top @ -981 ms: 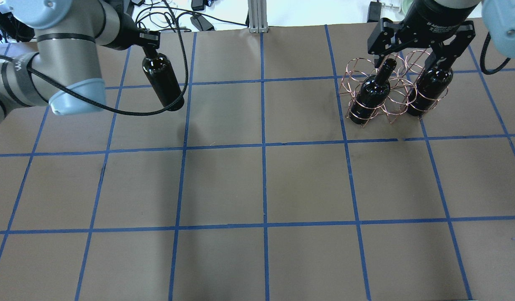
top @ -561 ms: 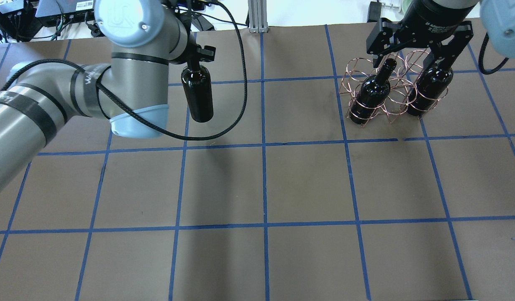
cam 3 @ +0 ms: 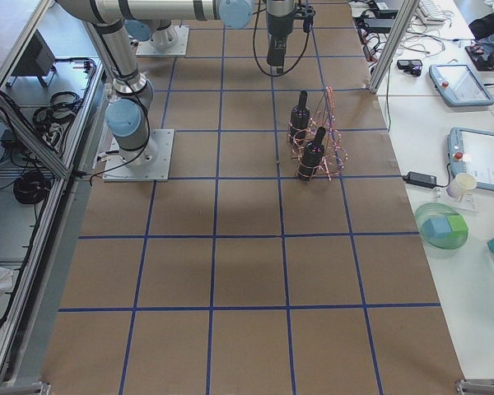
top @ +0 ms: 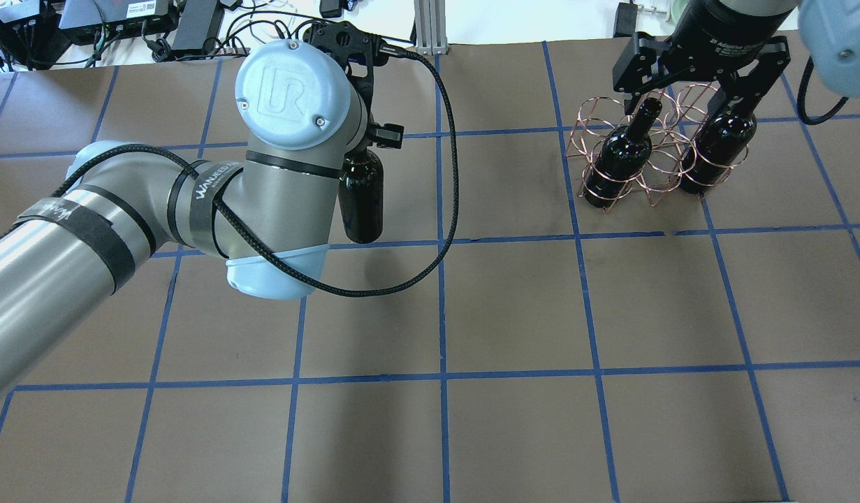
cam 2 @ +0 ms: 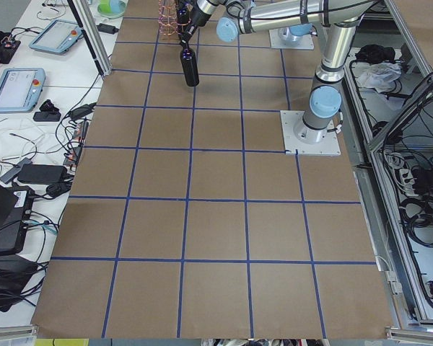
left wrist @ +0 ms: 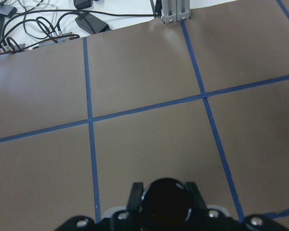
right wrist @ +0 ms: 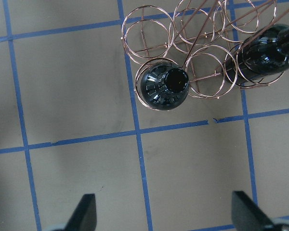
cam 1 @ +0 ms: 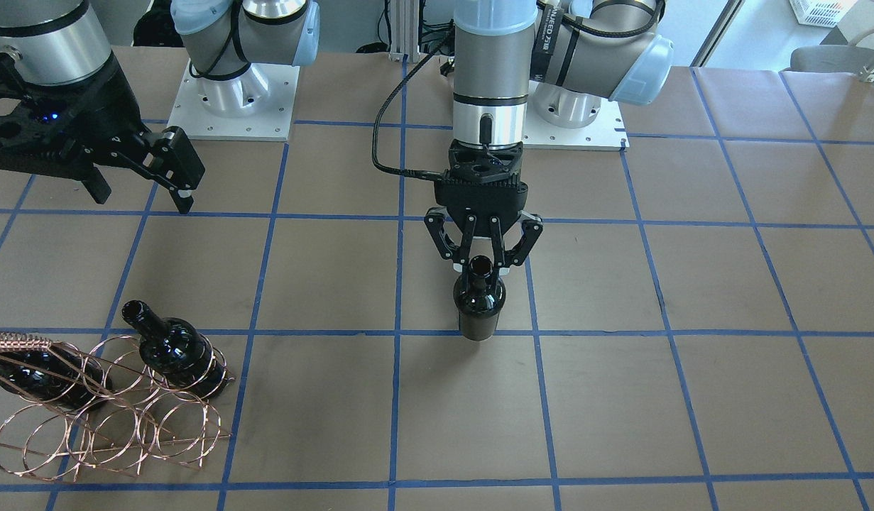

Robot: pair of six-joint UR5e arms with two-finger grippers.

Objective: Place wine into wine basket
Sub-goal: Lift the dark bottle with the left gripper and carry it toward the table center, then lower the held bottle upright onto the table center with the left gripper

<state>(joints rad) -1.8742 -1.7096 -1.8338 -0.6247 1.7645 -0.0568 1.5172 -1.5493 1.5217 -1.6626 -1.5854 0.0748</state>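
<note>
My left gripper (cam 1: 483,264) is shut on the neck of a near-black wine bottle (cam 1: 479,306) and holds it upright above the table's middle. The bottle also shows in the overhead view (top: 362,202) and, mouth up between the fingers, in the left wrist view (left wrist: 166,209). The copper wire wine basket (cam 1: 25,342) stands at the table's far right in the overhead view (top: 585,130). It holds two more bottles (top: 622,157) (top: 719,150). My right gripper (top: 688,94) is open and empty above the basket; the right wrist view looks down on both bottles (right wrist: 164,86).
Brown paper with a blue tape grid (top: 440,241) covers the table. Cables and power bricks (top: 192,21) lie beyond the far edge. An aluminium post (top: 430,28) stands at the far middle. The two arm bases (cam 1: 231,99) sit on the robot's side.
My left arm has swung to the right with the bottle, from the far left towards the table's middle. The right gripper has stayed open above the basket.
</note>
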